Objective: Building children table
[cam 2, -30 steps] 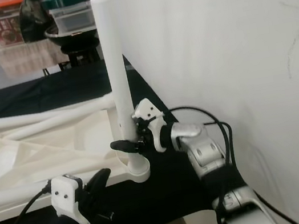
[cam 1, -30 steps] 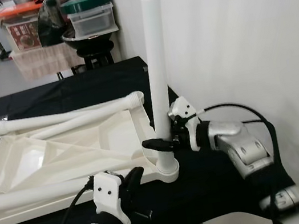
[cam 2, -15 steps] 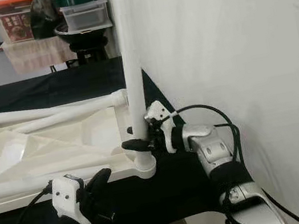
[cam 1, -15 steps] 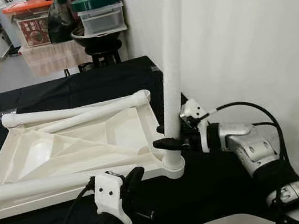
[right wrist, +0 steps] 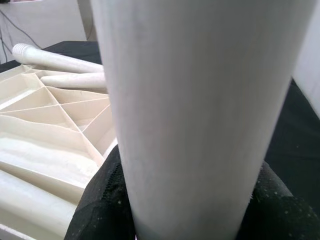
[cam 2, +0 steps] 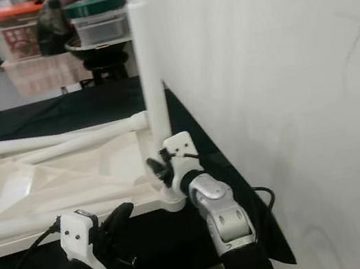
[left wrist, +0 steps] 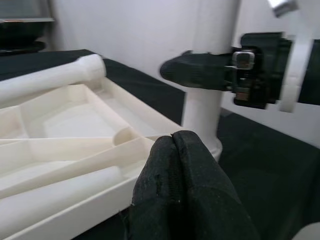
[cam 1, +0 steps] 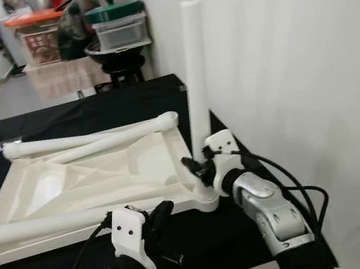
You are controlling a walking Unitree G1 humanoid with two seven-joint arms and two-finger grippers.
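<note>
The white tabletop (cam 1: 71, 188) lies upside down on the black-covered table (cam 1: 91, 105). A white leg (cam 1: 193, 69) stands upright in the socket at its near right corner. My right gripper (cam 1: 196, 168) is shut on the lower part of this leg, and its black fingers (right wrist: 100, 200) wrap around the tube (right wrist: 195, 100). Three more legs lie on the tabletop: two at the far edge (cam 1: 90, 136) and one along the near edge (cam 1: 42, 225). My left gripper (cam 1: 161, 214) is shut with nothing in it, its tips (left wrist: 172, 145) just before the near edge, close to the socket.
A white wall (cam 1: 291, 52) runs close along the table's right side. Storage boxes and a green-lidded pot (cam 1: 115, 24) stand behind the table. A small dark piece (cam 1: 176, 258) sticks out from my left gripper. The table's front edge is near.
My right arm has swung from the leg's right side toward its near side, still holding it. The leg stands straighter than half a second ago. The left gripper has stayed put.
</note>
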